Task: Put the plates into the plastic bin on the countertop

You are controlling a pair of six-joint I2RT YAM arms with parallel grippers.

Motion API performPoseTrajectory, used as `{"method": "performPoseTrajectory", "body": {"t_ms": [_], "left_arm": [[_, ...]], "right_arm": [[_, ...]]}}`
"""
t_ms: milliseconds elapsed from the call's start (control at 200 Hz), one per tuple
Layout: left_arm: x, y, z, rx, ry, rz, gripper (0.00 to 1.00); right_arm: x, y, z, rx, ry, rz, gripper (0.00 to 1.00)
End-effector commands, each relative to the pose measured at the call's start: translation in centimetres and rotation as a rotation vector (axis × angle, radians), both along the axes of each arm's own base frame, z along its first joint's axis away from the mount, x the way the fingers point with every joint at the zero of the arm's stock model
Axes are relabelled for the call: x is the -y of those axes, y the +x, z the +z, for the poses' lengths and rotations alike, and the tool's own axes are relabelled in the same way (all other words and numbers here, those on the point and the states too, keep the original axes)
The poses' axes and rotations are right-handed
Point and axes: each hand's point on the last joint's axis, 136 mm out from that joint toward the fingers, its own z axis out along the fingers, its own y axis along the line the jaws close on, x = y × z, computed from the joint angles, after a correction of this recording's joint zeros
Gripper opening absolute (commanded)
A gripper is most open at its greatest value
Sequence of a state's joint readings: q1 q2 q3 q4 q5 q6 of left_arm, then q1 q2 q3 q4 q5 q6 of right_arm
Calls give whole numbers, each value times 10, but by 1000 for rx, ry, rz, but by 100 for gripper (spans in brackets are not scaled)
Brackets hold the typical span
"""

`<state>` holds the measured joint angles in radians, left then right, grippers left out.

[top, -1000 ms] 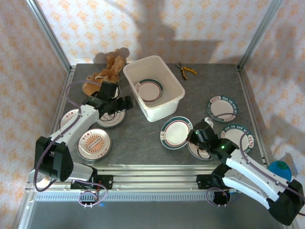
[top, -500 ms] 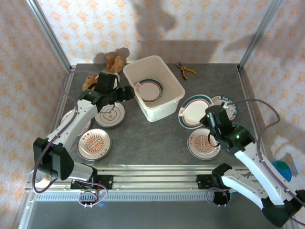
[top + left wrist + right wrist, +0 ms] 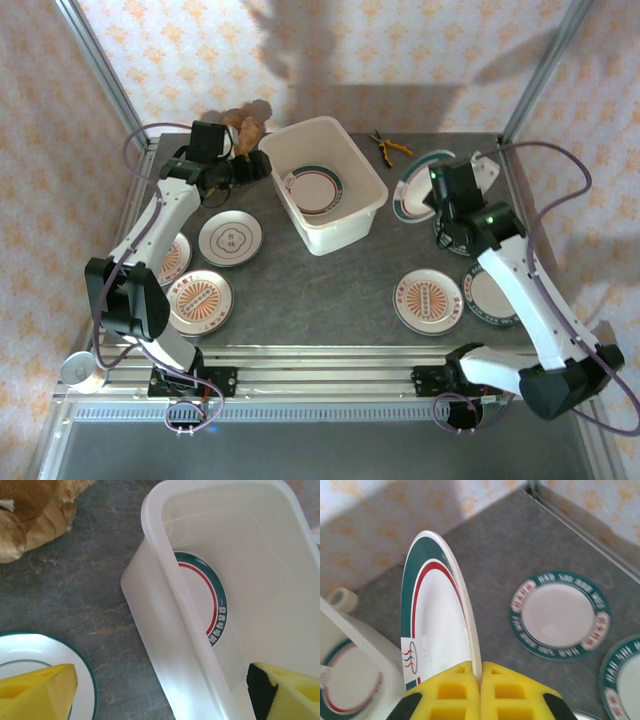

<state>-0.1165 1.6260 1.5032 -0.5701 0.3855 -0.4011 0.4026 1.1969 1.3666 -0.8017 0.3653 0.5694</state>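
**Right gripper** (image 3: 480, 677): the pads are pressed together on the rim of the held plate (image 3: 435, 625), which stands on edge. This edge grip probably lets the plate clear the wall of the plastic bin (image 3: 345, 235) and slide in. The held plate is above the countertop (image 3: 330, 290), just right of the bin and not yet over it.

**Left gripper** (image 3: 162, 675): the fingers are spread wide and hold nothing. It sits at the bin's left wall, likely parked clear of the right arm's path.

**Other plates:** a stored plate (image 3: 313, 188) lies flat inside the bin. Loose plates (image 3: 231, 238) rest on the countertop to the left and right of the bin.

**View differences**
- The top view gives the held plate's offset from the bin.
- The right wrist view confirms the pinch on the rim.
- The left wrist view shows free floor inside the bin beside the stored plate.
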Motion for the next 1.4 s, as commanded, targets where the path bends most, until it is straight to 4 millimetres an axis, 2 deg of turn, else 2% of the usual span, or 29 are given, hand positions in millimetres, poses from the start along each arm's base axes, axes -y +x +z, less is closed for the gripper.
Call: {"method": "performPoseTrajectory", "body": {"t_ms": [0, 110, 260, 390, 551, 626, 886, 1131, 1391], "left_arm": [[2, 13, 18, 51, -33, -42, 90], [3, 21, 22, 71, -46, -46, 90], [5, 29, 19, 47, -47, -59, 90], [6, 31, 15, 46, -87, -28, 90], [17, 37, 9, 49, -186, -58, 90], [18, 37, 9, 54, -198, -59, 90], [17, 33, 8, 52, -212, -63, 90], [14, 31, 4, 26, -182, -77, 90], [8, 27, 3, 15, -162, -84, 90]], "right_arm": [[-13, 33, 53, 173, 46, 18, 0], [-40, 65, 70, 187, 106, 79, 0], [-86, 107, 68, 187, 250, 166, 0], [-125, 133, 52, 169, 361, 205, 0], [-177, 147, 18, 126, 432, 249, 0], [-192, 152, 9, 124, 449, 255, 0], [-216, 156, -32, 78, 484, 195, 0], [-220, 157, -60, 30, 455, 110, 0], [-227, 153, -82, 4, 425, 18, 0]]}}
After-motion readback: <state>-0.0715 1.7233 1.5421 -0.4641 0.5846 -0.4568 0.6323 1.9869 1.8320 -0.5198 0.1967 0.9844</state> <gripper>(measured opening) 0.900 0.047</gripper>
